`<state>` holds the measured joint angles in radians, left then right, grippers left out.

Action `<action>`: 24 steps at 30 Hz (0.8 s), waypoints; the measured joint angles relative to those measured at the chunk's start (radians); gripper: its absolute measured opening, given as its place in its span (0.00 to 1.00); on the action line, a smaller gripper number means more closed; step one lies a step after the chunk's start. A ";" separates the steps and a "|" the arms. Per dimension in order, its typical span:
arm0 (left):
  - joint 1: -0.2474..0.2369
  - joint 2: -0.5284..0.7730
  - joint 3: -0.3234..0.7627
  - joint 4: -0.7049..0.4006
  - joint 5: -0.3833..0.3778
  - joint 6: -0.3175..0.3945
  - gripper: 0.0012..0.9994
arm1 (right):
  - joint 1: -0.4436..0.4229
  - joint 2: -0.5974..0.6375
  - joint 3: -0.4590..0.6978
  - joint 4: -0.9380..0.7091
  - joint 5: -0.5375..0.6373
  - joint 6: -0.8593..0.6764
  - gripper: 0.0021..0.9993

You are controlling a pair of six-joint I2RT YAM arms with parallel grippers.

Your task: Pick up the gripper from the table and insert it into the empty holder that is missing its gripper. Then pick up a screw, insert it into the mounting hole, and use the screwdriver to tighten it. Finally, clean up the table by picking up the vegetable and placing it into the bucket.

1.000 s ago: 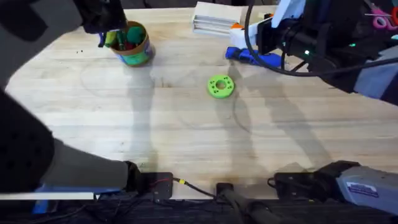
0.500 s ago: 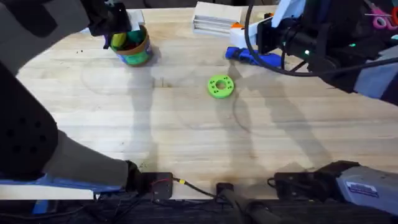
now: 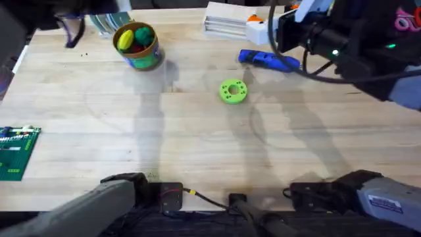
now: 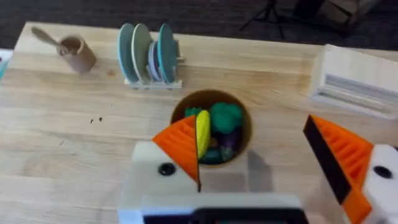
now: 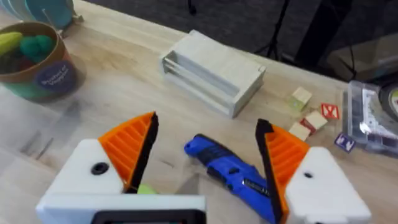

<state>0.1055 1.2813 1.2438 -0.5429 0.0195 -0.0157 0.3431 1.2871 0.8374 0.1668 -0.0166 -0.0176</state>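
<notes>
Pale table [image 3: 197,158] lies mostly bare; bucket [image 3: 137,45] with the vegetable [image 4: 203,132] sits near its far edge. Left gripper [image 4: 255,152] and right gripper [image 5: 205,149] gape, the screwdriver [image 5: 233,171] half-hidden.

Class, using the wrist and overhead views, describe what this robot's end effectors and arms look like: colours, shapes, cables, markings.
Each end effector has two white angular finger blocks tipped with orange ribbed wedge pads; a dark round screw hole marks each white block. See the left end effector and the right end effector. From overhead, the right arm is black with black cables and small green lights; grey and black bases sit along the near edge.
</notes>
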 joint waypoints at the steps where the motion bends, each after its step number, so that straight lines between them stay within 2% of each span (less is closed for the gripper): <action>1: 0.000 -0.026 0.000 -0.018 0.016 0.014 0.99 | 0.000 -0.010 0.017 -0.047 0.000 0.005 0.99; 5: 0.000 -0.131 0.000 -0.072 0.083 0.061 0.99 | 0.000 -0.018 0.125 -0.255 0.000 0.018 0.99; 6: 0.000 -0.209 0.000 -0.093 0.134 0.077 0.98 | 0.000 -0.018 0.218 -0.407 -0.002 0.020 0.99; 7: 0.000 -0.231 0.000 -0.097 0.147 0.080 0.95 | 0.000 -0.018 0.246 -0.447 -0.003 0.022 0.99; 9: 0.000 -0.275 0.000 -0.105 0.169 0.085 0.80 | 0.000 -0.018 0.299 -0.520 -0.004 0.022 0.99; 11: 0.000 -0.314 0.000 -0.116 0.180 0.089 0.61 | 0.000 -0.018 0.341 -0.578 -0.004 0.022 0.99; 14: 0.000 -0.351 0.000 -0.132 0.192 0.091 0.15 | 0.000 -0.018 0.381 -0.638 -0.004 0.022 0.99; 15: 0.000 -0.360 0.000 -0.137 0.195 0.097 0.04 | 0.000 -0.018 0.389 -0.650 -0.004 0.022 0.99; 17: 0.000 -0.371 0.000 -0.146 0.198 0.097 0.01 | 0.000 -0.018 0.393 -0.656 -0.004 0.022 0.99; 18: 0.000 -0.373 0.000 -0.156 0.199 0.102 0.34 | 0.000 -0.018 0.393 -0.664 -0.004 0.022 0.99; 21: -0.001 -0.372 0.000 -0.162 0.199 0.102 0.82 | 0.000 -0.018 0.393 -0.667 -0.004 0.022 1.00; 22: -0.001 -0.372 0.000 -0.162 0.200 0.099 0.95 | 0.000 -0.018 0.393 -0.669 -0.004 0.022 1.00; 24: -0.001 -0.372 0.000 -0.162 0.201 0.099 0.99 | 0.000 -0.018 0.393 -0.669 -0.004 0.022 0.99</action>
<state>0.1043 0.9089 1.2438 -0.7044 0.2203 0.0833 0.3431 1.2690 1.2308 -0.5022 -0.0204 0.0044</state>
